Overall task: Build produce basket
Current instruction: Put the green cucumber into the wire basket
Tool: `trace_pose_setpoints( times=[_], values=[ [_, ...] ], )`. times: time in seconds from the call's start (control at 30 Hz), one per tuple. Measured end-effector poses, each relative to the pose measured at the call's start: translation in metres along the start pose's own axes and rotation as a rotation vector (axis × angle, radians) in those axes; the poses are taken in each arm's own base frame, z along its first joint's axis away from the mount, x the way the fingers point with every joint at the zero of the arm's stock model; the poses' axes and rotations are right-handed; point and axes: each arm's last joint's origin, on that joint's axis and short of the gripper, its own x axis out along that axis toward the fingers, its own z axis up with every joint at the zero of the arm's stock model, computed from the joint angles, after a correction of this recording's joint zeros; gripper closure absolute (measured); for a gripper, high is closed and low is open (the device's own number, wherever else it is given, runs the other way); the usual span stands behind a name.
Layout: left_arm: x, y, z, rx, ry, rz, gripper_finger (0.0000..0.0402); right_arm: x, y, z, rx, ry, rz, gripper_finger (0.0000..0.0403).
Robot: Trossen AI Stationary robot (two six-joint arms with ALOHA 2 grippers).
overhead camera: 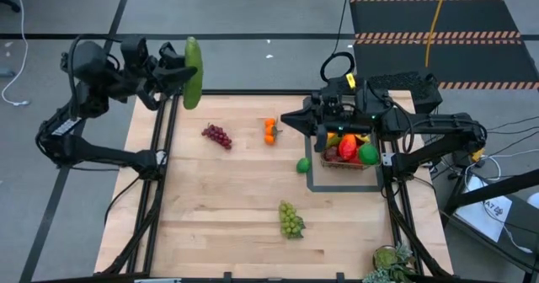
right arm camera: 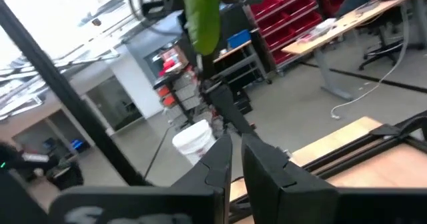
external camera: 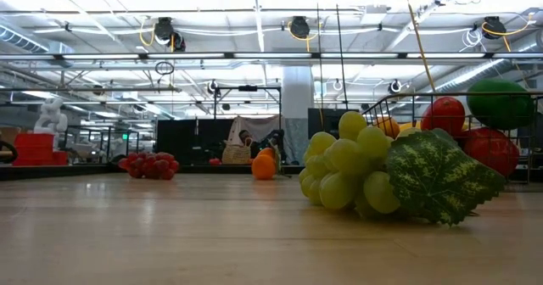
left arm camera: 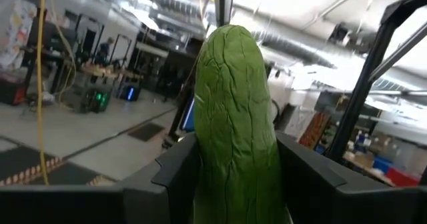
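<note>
A: Quick status. Where's the cucumber [overhead camera: 193, 72]?

B: Pinched in the left gripper [overhead camera: 179, 79], held up at the far-left edge of the table [overhead camera: 236, 224]. Left wrist view shows it standing between both fingers [left arm camera: 175, 174], which grip it around its middle; an end sticks out on each side.

A: Right gripper [overhead camera: 290, 121]?

B: Hovers just beside the basket [overhead camera: 347, 151], on its left. Fingers pressed nearly together, holding nothing.

A: Basket contents?

B: Red apples [overhead camera: 347, 151], a green fruit [overhead camera: 368, 153], some orange and yellow pieces. Looks pretty full already. Still loose on the table: purple grapes [overhead camera: 217, 136], orange [overhead camera: 269, 131], lime [overhead camera: 302, 165] just left of the basket, green grapes [overhead camera: 290, 219] nearer the front.

A: Risks?

B: My guess, three. 1) Overhang at both ends, so the cuke could pivot or slip in the grip during the carry across. 2) Right arm sits over the basket approach; the left arm coming in could clash with it unless it backs off. 3) Basket's crowded, so a long cuke laid on top may roll out or knock an apple off.
</note>
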Motion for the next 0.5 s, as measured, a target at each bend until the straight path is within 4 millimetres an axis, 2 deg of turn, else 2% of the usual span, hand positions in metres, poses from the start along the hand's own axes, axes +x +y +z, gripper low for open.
trace_pose_setpoints(
  times=[0.5],
  values=[
    [0.026, -0.001, 0.01, 0.054, 0.061, -0.076, 0.0218, 0.0, 0.0, -0.001, -0.049, 0.011, 0.014, 0.0376]
  ],
)
